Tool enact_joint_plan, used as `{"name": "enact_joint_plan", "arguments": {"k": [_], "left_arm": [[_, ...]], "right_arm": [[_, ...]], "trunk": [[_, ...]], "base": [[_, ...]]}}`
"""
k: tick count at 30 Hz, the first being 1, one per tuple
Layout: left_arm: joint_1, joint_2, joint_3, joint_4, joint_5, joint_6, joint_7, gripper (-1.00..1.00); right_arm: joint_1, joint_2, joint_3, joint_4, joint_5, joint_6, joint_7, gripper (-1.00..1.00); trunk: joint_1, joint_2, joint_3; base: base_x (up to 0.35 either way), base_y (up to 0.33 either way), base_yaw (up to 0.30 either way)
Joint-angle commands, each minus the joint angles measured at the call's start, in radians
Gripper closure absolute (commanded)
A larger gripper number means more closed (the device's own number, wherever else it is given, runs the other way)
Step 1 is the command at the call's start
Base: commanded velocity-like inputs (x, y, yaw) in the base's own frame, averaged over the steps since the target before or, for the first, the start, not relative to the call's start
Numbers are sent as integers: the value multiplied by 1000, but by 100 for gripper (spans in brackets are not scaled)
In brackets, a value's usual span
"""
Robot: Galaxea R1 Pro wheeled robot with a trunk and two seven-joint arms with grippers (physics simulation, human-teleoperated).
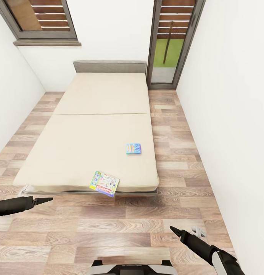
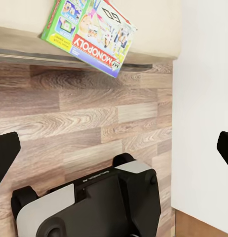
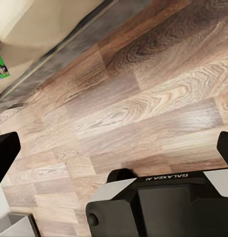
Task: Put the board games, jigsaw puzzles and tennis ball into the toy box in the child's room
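From my head camera I look down on one long bed point(image 1: 90, 130) with a plain beige mattress and a grey headboard, standing on a wood-plank floor point(image 1: 120, 225) between white walls. I count two board games on it. One, a small blue-and-orange box point(image 1: 134, 148), lies flat on the mattress toward the right side, and its print is too small to read from here. The other, a larger green-edged box point(image 1: 104, 183), sits at the foot edge and overhangs it; through the left wrist camera I can read "MY MONOPOLY" in white on a red band across this box point(image 2: 91, 34). I see two grippers, both low over the floor, short of the bed. My left gripper point(image 1: 46, 199) and my right gripper point(image 1: 173, 229) each hold nothing, and the wrist cameras show each pair of dark fingertips spread wide apart. A window and a glazed door sit in the far wall.
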Motion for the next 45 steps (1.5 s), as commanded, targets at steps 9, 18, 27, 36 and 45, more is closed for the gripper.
{"name": "enact_joint_plan", "arguments": {"k": [9, 18, 27, 36, 45], "left_arm": [[-1, 7, 4, -1, -8, 23, -39, -100], [-1, 16, 3, -1, -13, 95, -176, -100], [-1, 27, 2, -1, -12, 147, -176, -100], [-1, 28, -2, -1, -12, 150, -176, -100], [-1, 28, -5, -1, -12, 149, -176, -100]], "right_arm": [[0, 0, -2, 0, -7, 8, 2, -100], [0, 0, -2, 0, -7, 8, 2, -100], [0, 0, -2, 0, -7, 8, 1, -100], [0, 0, -2, 0, -7, 8, 2, -100], [0, 0, -2, 0, -7, 8, 2, -100]], "trunk": [[1, -2, 13], [1, -2, 28], [1, -2, 42], [1, -2, 57], [1, -2, 71]], "base": [[0, 0, 0], [0, 0, 0], [0, 0, 0], [0, 0, 0], [0, 0, 0]]}}
